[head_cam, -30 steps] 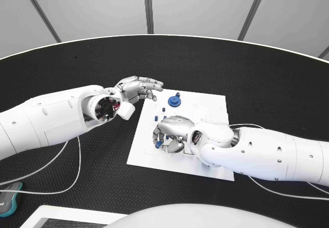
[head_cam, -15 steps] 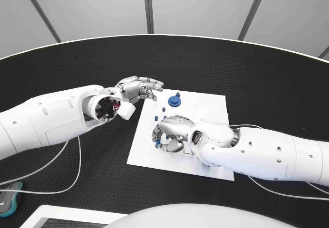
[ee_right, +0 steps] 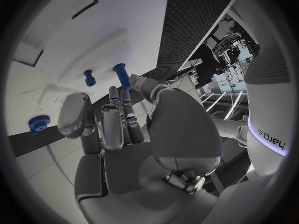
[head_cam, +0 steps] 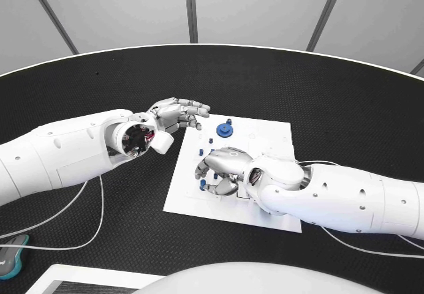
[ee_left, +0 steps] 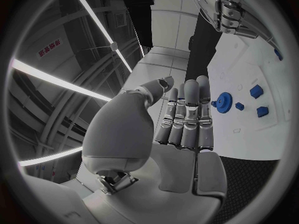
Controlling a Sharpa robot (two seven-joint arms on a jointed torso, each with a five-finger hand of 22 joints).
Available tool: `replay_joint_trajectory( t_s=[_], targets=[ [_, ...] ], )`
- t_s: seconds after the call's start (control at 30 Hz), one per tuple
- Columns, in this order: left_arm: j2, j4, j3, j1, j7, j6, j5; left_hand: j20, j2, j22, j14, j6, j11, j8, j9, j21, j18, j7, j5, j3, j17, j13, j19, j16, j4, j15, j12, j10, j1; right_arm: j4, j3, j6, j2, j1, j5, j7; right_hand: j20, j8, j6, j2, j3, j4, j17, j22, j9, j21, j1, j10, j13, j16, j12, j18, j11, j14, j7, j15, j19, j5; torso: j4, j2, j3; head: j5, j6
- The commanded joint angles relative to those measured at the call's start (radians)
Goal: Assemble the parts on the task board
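Pegs [ee_right: 122, 76] stood just beyond our right robot hand [head_cam: 221, 171], fingers curled, holding nothing; our left robot hand [head_cam: 177, 114], empty, hovered off the board's [head_cam: 265, 138] far-left corner.

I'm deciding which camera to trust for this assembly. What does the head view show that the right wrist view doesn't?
Head view alone: the whole task board and the left robot hand hovering off the board, holding nothing. Right wrist view, closer up: a blue peg standing just beyond the right robot hand's fingertips, with a small blue part beside it. Both show the right robot hand over the board.
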Motion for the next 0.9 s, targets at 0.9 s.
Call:
replay_joint_trajectory(
  t_s=[0.9],
  targets=[
    [-0.015, -0.012, -0.001, 0.000, 0.000, -0.002, 0.000, 0.002, 0.008, -0.002, -0.006, -0.005, 0.001, -0.001, -0.001, -0.007, 0.007, -0.001, 0.002, -0.007, -0.002, 0.001, 0.004, 0.001, -0.001, 0.002, 0.007, -0.009, -0.001, 0.323, -0.008, -0.282, -0.564, 0.013, 0.375, -0.181, -0.067, 0.157, 0.058, -0.011, -0.249, 0.194, 0.153, 0.138, 0.094, 0.159, -0.076, 0.397, 1.145, 0.094, 1.272, -0.027, -0.086, 0.082, -0.055, -0.058, 0.068, 0.027, -0.0307, -0.024, 0.0090, -0.091, 0.010]
  ],
)
